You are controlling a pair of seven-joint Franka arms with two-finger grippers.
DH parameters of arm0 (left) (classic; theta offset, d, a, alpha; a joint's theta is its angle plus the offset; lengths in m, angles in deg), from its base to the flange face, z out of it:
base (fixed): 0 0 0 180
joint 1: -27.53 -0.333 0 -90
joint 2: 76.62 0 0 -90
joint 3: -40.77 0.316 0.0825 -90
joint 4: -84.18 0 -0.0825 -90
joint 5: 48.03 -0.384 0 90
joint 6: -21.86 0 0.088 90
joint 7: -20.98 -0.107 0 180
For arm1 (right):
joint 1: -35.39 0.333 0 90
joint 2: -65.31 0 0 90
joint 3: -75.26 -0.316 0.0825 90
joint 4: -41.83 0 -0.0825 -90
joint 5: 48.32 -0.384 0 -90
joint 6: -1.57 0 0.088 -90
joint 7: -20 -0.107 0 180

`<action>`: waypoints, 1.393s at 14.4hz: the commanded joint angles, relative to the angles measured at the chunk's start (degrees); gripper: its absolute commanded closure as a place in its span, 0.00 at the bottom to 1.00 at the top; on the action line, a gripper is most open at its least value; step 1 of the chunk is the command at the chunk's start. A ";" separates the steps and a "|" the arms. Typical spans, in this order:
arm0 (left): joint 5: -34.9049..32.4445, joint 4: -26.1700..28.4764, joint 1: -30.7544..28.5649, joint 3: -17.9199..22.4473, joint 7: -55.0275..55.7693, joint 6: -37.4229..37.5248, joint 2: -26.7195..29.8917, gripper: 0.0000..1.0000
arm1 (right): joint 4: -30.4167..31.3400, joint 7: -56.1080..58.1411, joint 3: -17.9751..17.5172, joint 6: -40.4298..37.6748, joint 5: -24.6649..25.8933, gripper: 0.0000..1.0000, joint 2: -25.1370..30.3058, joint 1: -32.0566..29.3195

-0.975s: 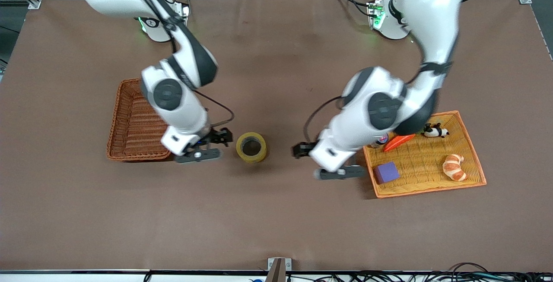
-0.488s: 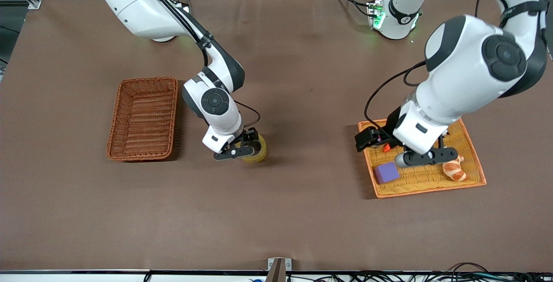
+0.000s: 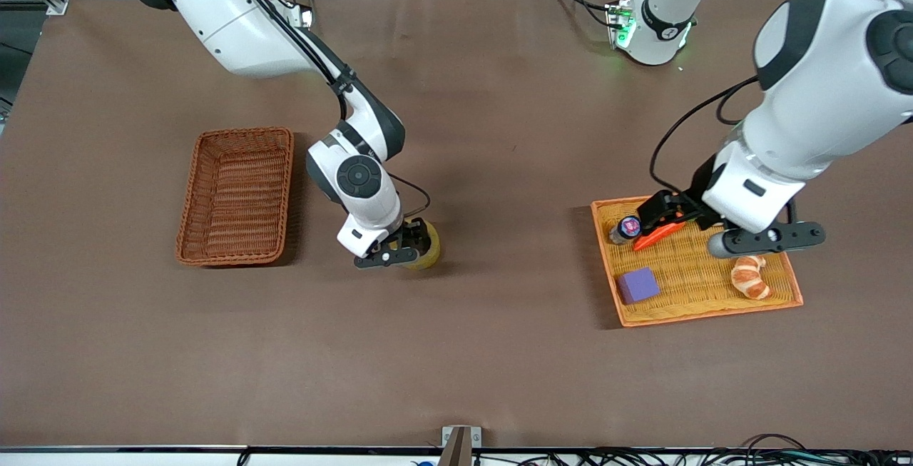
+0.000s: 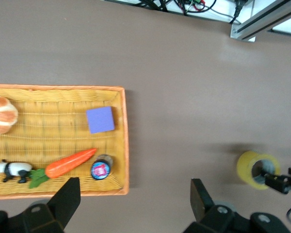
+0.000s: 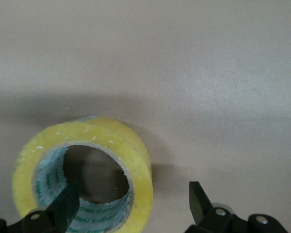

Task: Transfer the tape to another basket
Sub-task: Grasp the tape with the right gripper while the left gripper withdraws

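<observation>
The tape is a yellowish roll lying flat on the brown table between the two baskets. My right gripper is down at it and open. In the right wrist view the tape fills the lower part, with one finger inside the grey core and the other finger outside the ring, so the gripper straddles the tape's wall. The reddish-brown basket sits empty toward the right arm's end. My left gripper is open and empty, up over the yellow tray's edge.
The flat yellow-orange tray holds a purple block, a croissant, a carrot and a small blue-capped bottle. The left wrist view also shows a toy panda in it.
My right gripper moved from beside the basket to the tape and came down around its wall. My left gripper went from the table's middle to over the yellow tray.
</observation>
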 commanded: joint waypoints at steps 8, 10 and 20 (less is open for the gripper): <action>4.39 23.33 0.60 14.15 -16.12 0.22 21.29 0.00 | -0.35 -4.04 -0.17 2.23 6.52 0.12 -2.01 -0.96; 3.51 24.04 0.25 14.33 -16.82 0.05 22.08 0.00 | -0.35 -4.04 0.01 2.31 6.61 0.27 -2.01 -1.40; 2.37 22.02 -0.10 13.63 -17.34 -0.31 19.63 0.00 | -1.31 -8.88 -0.52 0.22 5.74 1.00 -0.17 -2.01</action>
